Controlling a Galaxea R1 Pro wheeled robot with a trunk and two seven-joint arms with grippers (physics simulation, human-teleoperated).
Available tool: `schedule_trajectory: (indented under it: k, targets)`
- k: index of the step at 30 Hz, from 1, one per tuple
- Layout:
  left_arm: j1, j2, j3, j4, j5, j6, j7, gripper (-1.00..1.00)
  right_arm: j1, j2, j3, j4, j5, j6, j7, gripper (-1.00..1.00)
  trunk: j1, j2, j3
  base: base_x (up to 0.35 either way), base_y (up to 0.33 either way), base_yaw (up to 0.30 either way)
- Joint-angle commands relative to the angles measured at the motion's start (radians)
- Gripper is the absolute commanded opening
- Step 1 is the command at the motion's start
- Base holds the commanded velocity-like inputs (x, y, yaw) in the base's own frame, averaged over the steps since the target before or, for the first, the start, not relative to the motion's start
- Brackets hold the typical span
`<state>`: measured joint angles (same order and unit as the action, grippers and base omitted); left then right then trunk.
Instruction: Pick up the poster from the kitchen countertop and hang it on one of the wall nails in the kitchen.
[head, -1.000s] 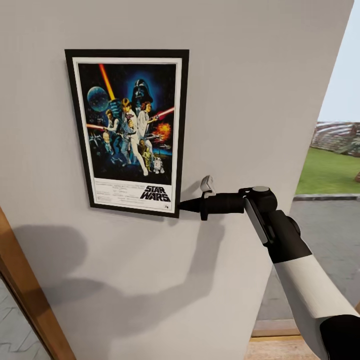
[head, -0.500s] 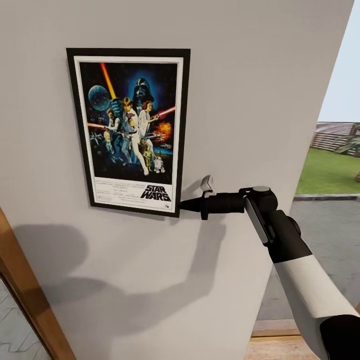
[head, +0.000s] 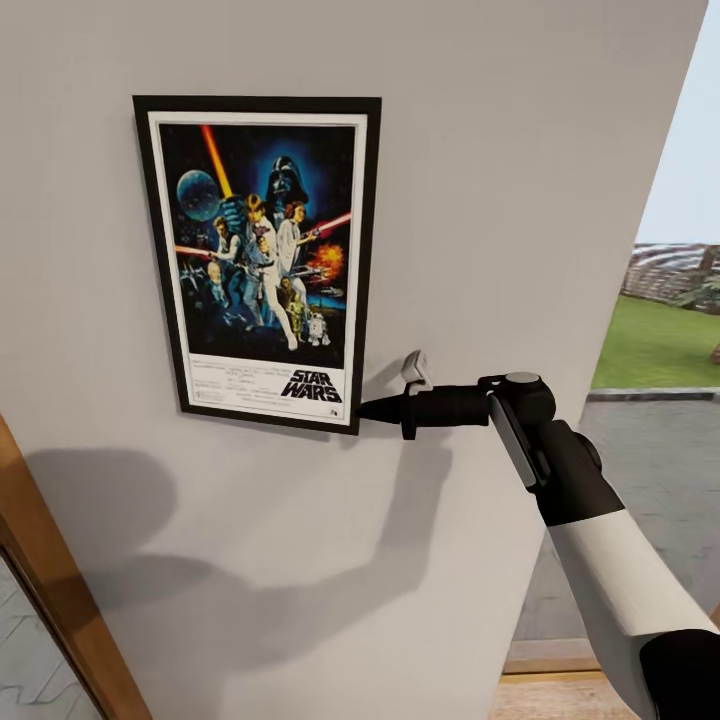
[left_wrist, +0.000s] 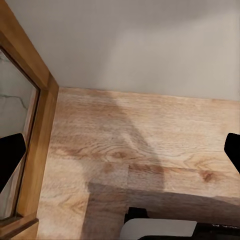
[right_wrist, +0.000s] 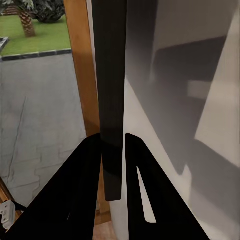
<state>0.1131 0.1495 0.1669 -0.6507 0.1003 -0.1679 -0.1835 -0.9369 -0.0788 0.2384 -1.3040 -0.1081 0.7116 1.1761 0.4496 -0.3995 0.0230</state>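
The poster (head: 262, 260) hangs flat against the pale grey wall (head: 520, 150), upright, with its black frame and "STAR WARS" title showing. My right gripper (head: 365, 409) is shut on the frame's lower right corner. In the right wrist view the thin black frame edge (right_wrist: 111, 75) runs between the two dark fingers (right_wrist: 85, 190). My left gripper (left_wrist: 121, 152) is open over the wooden floor, holding nothing. The wall nail is hidden and the kitchen countertop is out of view.
A wooden door frame (head: 50, 600) slants along the lower left. The wall ends at the right, where an opening looks out on grey paving (head: 650, 480) and a lawn (head: 655, 345). Below lies a wood-plank floor (left_wrist: 145, 140).
The poster has edged very slightly to the right and settled; the right arm has stayed in place on its corner.
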Motion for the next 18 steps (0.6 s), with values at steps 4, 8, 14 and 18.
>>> schedule_trajectory:
  k: [4,8,14,18]
  targets:
    - [0.000,0.002,0.002,0.002,0.010,0.000,-0.008,1.00,0.000,-0.001,0.001,0.000,-0.009,0.009,-0.003,-1.00,0.000,-0.001,0.000,0.000,0.000,0.000]
    - [0.000,0.002,0.002,0.003,0.010,-0.001,-0.008,1.00,0.000,-0.001,-0.001,0.000,-0.009,0.010,-0.004,-1.00,0.000,-0.001,0.000,0.000,0.000,0.000]
    - [0.000,0.002,0.002,0.003,0.010,-0.001,-0.008,1.00,0.000,-0.001,-0.002,-0.001,-0.010,0.011,-0.003,-1.00,0.000,-0.001,0.000,0.000,0.000,0.000]
    - [0.000,0.002,0.002,0.003,0.010,-0.001,-0.008,1.00,0.000,-0.001,-0.002,-0.001,-0.010,0.011,-0.003,-1.00,0.000,-0.001,0.000,0.002,0.000,0.000]
